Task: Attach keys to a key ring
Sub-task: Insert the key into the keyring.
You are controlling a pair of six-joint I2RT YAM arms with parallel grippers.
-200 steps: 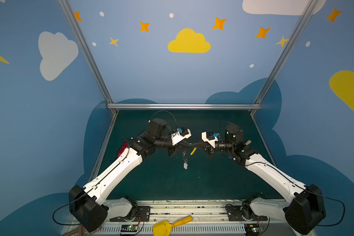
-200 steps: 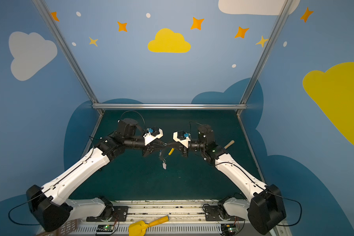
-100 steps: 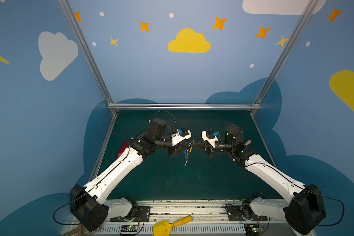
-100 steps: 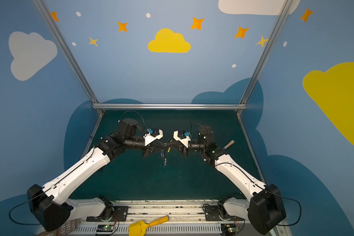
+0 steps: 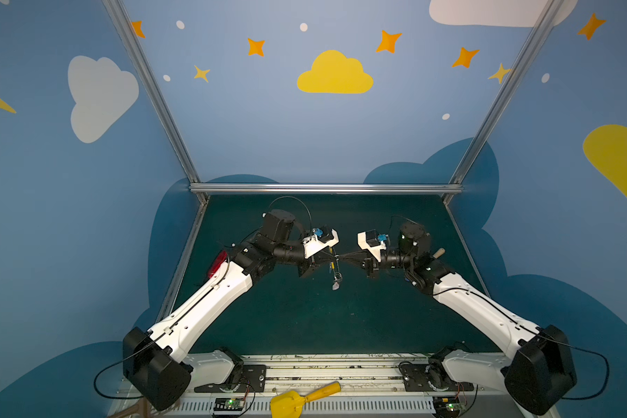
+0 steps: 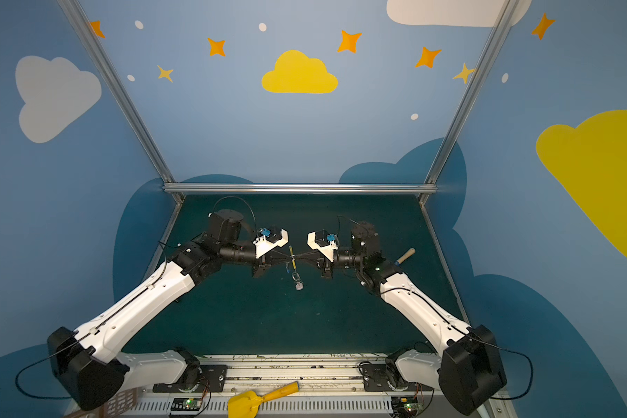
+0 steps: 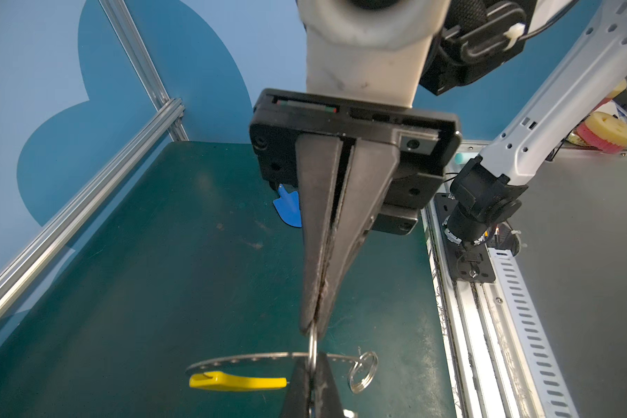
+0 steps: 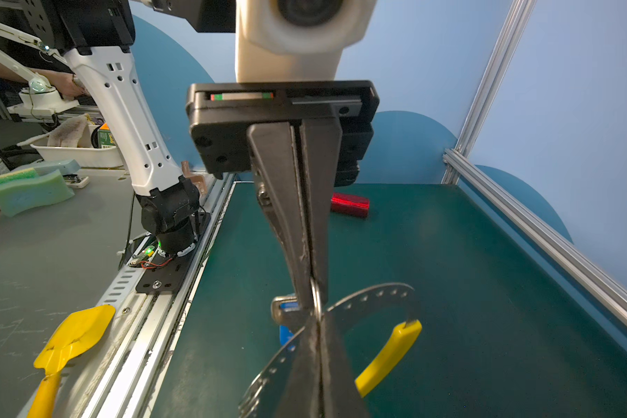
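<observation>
Left gripper [image 8: 314, 286] and right gripper [image 7: 314, 322] pinch one split ring [image 7: 312, 342] at the key ring [image 7: 254, 358] over the middle of the worktop [image 7: 160, 271]; threading, seemingly next, demands steadiness.

Evenly bright; edges bowed; wrist foregrounds blurred
</observation>
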